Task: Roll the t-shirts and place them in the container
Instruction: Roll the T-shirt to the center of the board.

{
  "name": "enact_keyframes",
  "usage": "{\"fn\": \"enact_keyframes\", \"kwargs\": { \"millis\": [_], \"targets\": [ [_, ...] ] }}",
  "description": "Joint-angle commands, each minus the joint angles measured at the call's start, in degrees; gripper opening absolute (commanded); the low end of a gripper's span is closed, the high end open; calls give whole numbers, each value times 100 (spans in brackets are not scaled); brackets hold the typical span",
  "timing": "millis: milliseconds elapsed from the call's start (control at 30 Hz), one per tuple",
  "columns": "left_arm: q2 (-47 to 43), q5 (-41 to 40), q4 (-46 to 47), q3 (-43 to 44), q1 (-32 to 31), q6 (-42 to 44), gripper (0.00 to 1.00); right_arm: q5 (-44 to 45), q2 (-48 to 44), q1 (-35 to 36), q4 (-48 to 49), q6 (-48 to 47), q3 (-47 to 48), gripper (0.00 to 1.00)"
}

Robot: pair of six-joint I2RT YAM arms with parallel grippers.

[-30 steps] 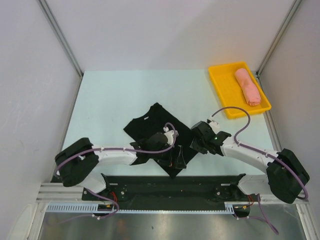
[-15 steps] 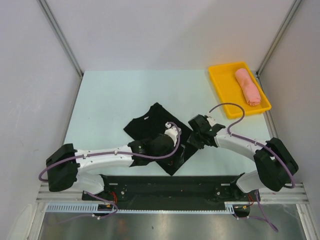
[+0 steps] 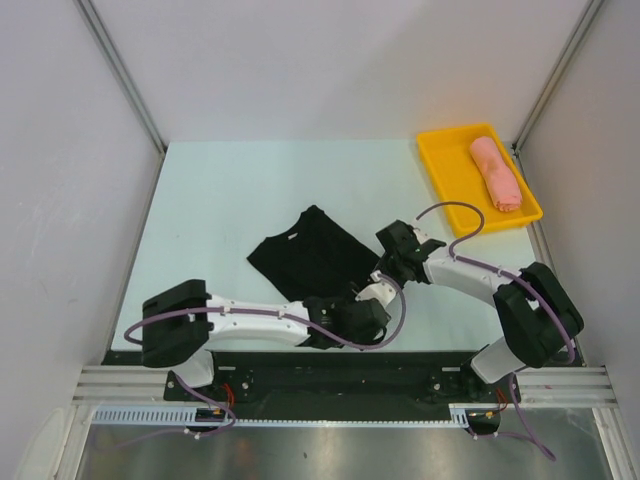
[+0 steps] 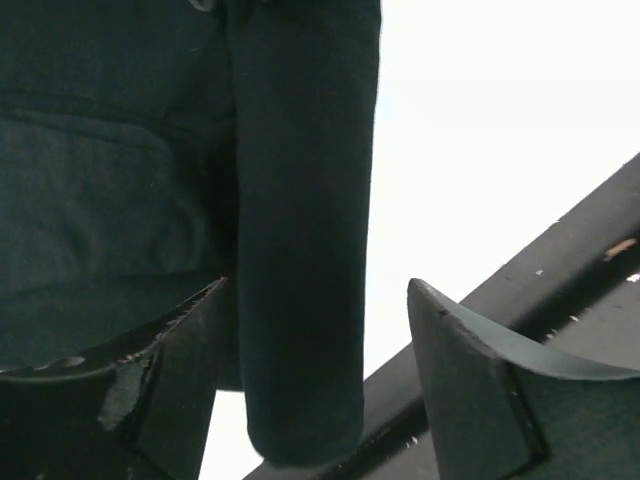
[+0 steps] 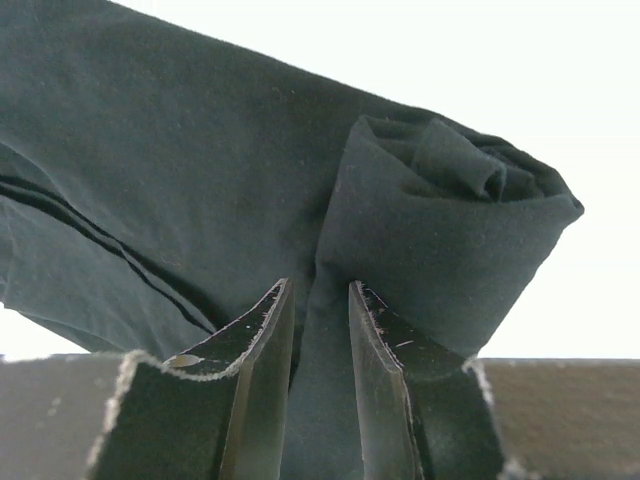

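Low over the near side of the desk [image 3: 220,200], both arms meet at the front right corner of the black t-shirt [image 3: 305,255], which lies mostly flat near the middle of the desk with its collar toward the far side. The left arm [image 3: 250,318] stretches out nearly level from its base, running rightward along the desk's near edge, with its wrist bent toward the cloth. The left pincer [image 4: 318,290] stands open, and its two fingers [image 4: 170,400] straddle the shirt's rolled edge [image 4: 300,250] with bare desk showing in the gap on one side. The right arm [image 3: 470,272] folds back from its base and reaches leftward, elbow raised and wrist angled down to the same corner. The right pincer [image 5: 320,380] is nearly closed and sits right at the black cloth with a small gap between its fingers, just beside the open, spiral end of the rolled edge. Well apart from all this, at the far right corner, the pink roll [image 3: 495,172] lies inside the yellow tray [image 3: 440,165].
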Motion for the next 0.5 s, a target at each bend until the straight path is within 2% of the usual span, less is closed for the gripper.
{"fn": "enact_keyframes", "kwargs": {
  "millis": [0,100,267,367,400,467],
  "targets": [
    [379,-569,-114,382,-187,322,68,-20,102,-94,131,-58,223,33],
    [624,-649,-114,453,-249,314,59,-37,102,-129,140,-93,231,33],
    [819,-922,-27,383,-231,383,51,-11,-29,-164,79,-172,240,36],
    [696,-668,298,207,-126,559,32,33,-196,-165,-18,-233,240,38],
    [661,-554,482,111,-91,577,15,59,-240,-165,-36,-251,240,38],
    [503,16,728,-13,59,604,0,138,-390,-173,-123,-303,240,40]
  ]
}}
